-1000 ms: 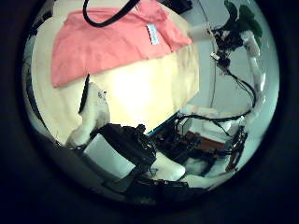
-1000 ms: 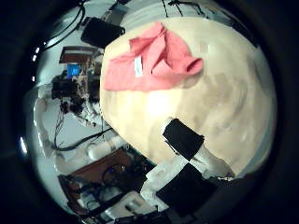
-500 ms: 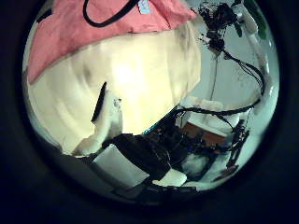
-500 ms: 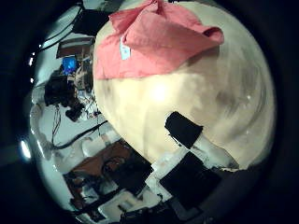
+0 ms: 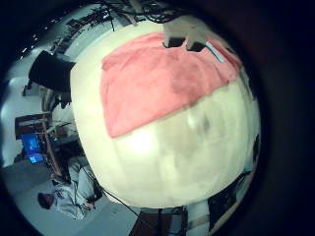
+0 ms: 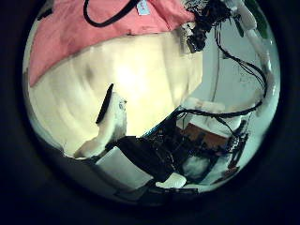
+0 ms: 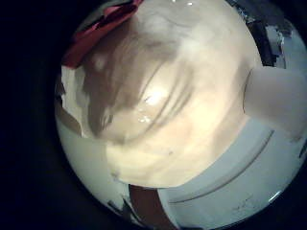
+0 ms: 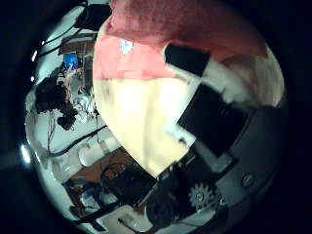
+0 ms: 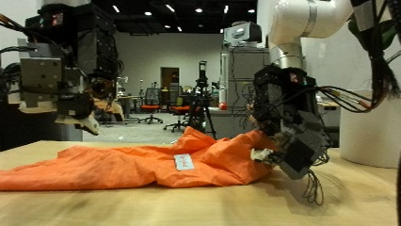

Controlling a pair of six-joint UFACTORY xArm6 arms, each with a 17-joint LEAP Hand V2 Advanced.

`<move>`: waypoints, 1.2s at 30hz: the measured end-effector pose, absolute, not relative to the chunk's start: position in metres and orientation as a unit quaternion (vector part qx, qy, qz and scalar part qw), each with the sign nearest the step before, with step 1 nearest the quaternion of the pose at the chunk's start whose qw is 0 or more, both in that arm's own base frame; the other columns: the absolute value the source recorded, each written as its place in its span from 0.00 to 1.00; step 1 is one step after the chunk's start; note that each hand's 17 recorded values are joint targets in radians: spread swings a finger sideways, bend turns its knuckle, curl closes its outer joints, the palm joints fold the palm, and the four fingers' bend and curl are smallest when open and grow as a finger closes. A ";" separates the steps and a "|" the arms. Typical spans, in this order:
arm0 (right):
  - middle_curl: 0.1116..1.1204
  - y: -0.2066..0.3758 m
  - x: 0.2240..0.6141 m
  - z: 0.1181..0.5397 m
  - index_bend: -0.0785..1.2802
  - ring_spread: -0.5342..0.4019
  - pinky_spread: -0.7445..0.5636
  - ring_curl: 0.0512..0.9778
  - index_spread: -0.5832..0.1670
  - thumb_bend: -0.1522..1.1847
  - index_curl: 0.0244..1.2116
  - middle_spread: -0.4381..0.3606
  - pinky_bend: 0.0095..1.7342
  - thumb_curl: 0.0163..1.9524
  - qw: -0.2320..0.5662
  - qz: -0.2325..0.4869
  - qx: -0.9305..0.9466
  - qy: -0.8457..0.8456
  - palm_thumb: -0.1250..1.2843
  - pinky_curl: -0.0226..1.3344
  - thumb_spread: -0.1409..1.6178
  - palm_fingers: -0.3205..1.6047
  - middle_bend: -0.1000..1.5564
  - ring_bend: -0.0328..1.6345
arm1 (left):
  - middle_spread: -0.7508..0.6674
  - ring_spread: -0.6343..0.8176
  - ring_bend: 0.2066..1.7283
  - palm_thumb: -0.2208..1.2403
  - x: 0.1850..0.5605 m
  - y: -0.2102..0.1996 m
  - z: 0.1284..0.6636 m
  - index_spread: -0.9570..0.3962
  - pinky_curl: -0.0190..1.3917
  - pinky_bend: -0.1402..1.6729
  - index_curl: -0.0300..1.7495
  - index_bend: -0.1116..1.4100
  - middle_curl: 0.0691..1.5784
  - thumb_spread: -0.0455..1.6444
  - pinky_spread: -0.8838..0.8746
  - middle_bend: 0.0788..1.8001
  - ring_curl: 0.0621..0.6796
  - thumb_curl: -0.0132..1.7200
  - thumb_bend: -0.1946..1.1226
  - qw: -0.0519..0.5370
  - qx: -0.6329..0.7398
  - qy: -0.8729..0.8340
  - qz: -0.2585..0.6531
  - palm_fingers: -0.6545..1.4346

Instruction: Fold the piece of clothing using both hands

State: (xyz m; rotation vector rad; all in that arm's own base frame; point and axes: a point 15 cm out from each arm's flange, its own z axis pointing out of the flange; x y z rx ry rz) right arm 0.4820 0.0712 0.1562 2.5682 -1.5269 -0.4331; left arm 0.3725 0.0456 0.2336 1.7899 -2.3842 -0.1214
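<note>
An orange piece of clothing (image 9: 138, 165) with a white label (image 9: 184, 162) lies crumpled lengthwise on the wooden table (image 9: 351, 202). My right hand (image 9: 288, 127) is tilted down at one end of it, open, with its fingertips (image 9: 265, 151) touching the bunched edge. In the right thumb side palm view its fingers (image 8: 200, 83) reach over the cloth (image 8: 175, 34). My left hand (image 9: 69, 80) hangs open above the other end, clear of the fabric. The left little finger side palm view shows the whole cloth (image 5: 157, 84) spread on the table.
A white cylinder (image 9: 371, 122) stands on the table beside the right arm, and it shows too in the right little finger side palm view (image 7: 278, 96). Bare tabletop (image 5: 187, 147) lies in front of the cloth. Office chairs and equipment stand behind the table.
The right hand has come down to the cloth, which now covers the upper part of its thumb side palm view. The left hand dropped closer earlier and has since held still.
</note>
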 end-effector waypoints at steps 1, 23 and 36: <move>0.47 0.069 0.477 0.154 0.49 0.30 0.25 0.44 0.31 0.17 0.49 0.29 0.40 0.21 0.062 -0.148 0.848 -0.505 0.71 0.24 0.69 0.94 0.58 0.61 | 0.64 0.68 0.17 0.50 0.372 0.046 0.234 0.72 0.22 0.26 0.19 0.18 0.19 0.76 0.68 0.07 0.29 0.20 0.14 0.080 0.598 -0.796 -0.041 0.37; 0.67 -0.057 0.351 0.204 0.82 0.32 0.39 0.73 0.39 0.23 0.73 0.38 0.76 0.32 0.039 -0.156 0.805 -0.571 0.88 0.56 0.79 0.72 0.86 0.83 | 0.62 0.67 0.17 0.51 0.363 0.072 0.235 0.72 0.23 0.26 0.19 0.18 0.19 0.75 0.68 0.07 0.27 0.19 0.14 0.075 0.594 -0.798 -0.065 0.37; 0.66 -0.023 0.381 0.323 0.83 0.31 0.40 0.78 0.41 0.20 0.75 0.40 0.73 0.36 0.026 -0.090 0.832 -0.547 0.87 0.63 0.79 0.72 0.88 0.82 | 0.59 0.66 0.17 0.54 0.321 0.141 0.239 0.72 0.23 0.26 0.19 0.18 0.19 0.76 0.67 0.07 0.26 0.20 0.14 0.083 0.630 -0.770 -0.050 0.38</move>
